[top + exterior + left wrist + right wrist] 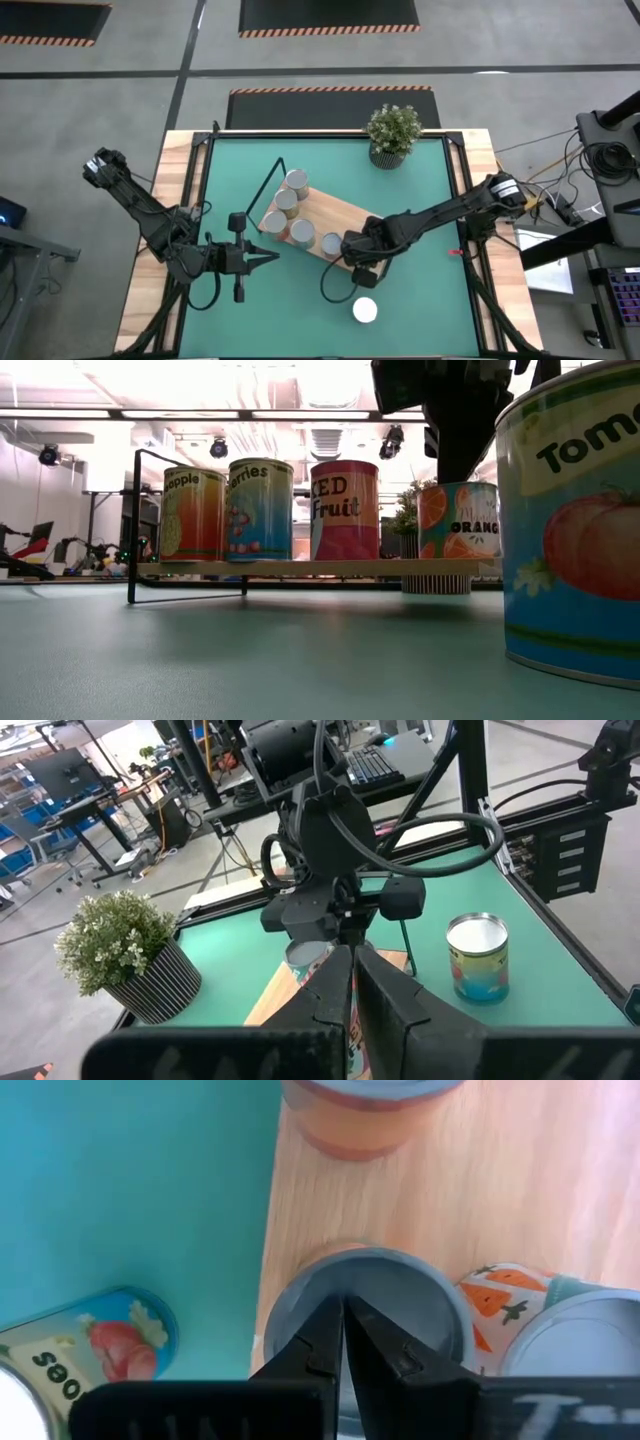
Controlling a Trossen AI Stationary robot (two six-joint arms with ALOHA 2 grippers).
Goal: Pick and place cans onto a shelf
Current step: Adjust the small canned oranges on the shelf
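Observation:
The shelf (335,212) is a light-wood board with black wire loops, lying aslant on the green mat. Several cans (287,200) stand on it, seen in a row in the low view (260,510). A tomato can (365,310) stands on the mat near the front edge. My right gripper (343,1308) is shut and points steeply down over the grey top of a can (400,1295) at the shelf's near right end. My left gripper (272,257) is shut and hovers over the mat left of the shelf, pointing at it. My right gripper's shut fingertips (330,1330) stand over the middle of the can's grey top (400,1295), coming from above. I cannot tell whether they touch it. The can stands upright on the shelf, next to an orange-labelled can (510,1305).
A potted plant (393,135) stands at the mat's far edge, behind the shelf. The shelf's wire loop (265,185) sticks out at its far left end. Bare green mat (420,300) lies around the tomato can and along the right side.

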